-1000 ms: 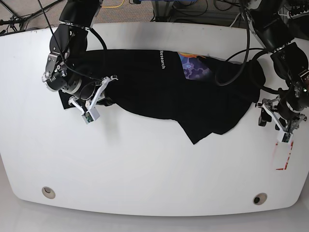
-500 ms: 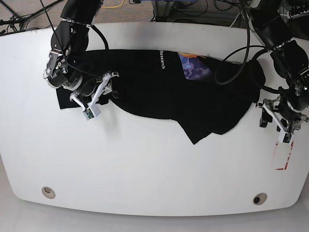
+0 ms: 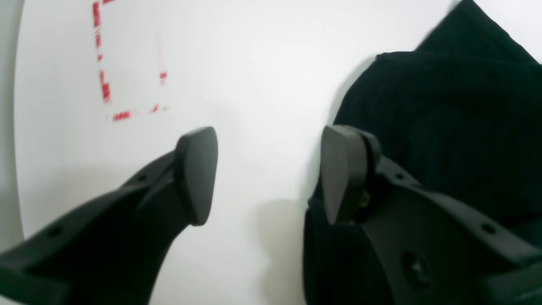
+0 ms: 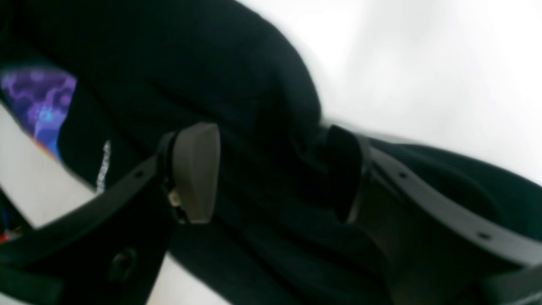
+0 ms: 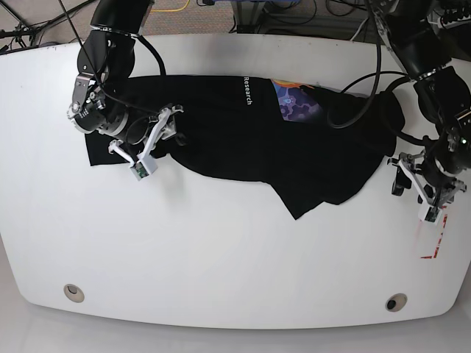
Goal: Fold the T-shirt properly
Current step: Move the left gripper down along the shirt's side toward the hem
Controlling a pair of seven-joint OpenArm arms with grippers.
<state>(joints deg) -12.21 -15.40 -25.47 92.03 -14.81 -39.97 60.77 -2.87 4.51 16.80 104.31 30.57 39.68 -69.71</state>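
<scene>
The black T-shirt lies rumpled across the far half of the white table, its orange and purple print and white lettering facing up. My right gripper is over the shirt's left end. In the right wrist view this gripper is open, with a soft fold of the T-shirt lying between its fingers. My left gripper is by the shirt's right end. In the left wrist view it is open over bare table, one finger at the edge of the T-shirt.
A broken red square outline is marked on the table ahead of the left gripper, near the right edge. Two round holes sit near the front edge. Cables hang behind the far edge.
My right gripper has opened and let go of the shirt's left end, shifting slightly toward the far side. The left gripper has drifted a little toward the front, staying open.
</scene>
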